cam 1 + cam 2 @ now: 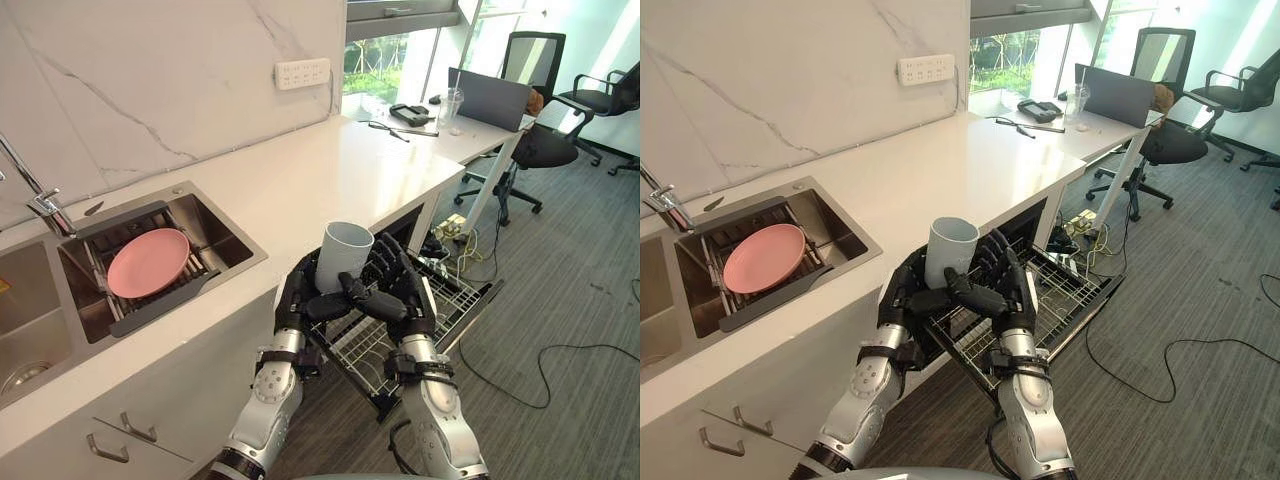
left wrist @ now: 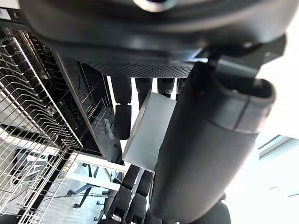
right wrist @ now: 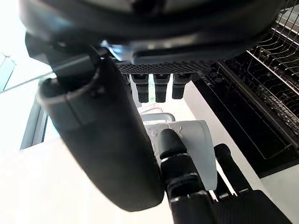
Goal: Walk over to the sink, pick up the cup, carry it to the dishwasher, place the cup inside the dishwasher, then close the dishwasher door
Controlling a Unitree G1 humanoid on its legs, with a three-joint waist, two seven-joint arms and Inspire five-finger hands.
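The cup [image 1: 343, 255] is held upright in the air, just off the front edge of the counter [image 1: 330, 175] and above the pulled-out wire rack [image 1: 460, 300] of the open dishwasher. It is clasped from one side: the left robot hand [image 1: 298, 298] is curled round its lower part and the right robot hand [image 1: 408, 285] is still open beside it, with the thumbs laid across its front.

The pick-up from the sink [image 1: 225, 235], where a pink plate [image 1: 148, 262] lies, is judged to be done, and the carrying is nearly done. The cup is not yet set in the rack, and the door is not yet closed.

The rack under the cup is bare, so room for lowering is seen. The counter's front edge is close on the left side and should be cleared with care.
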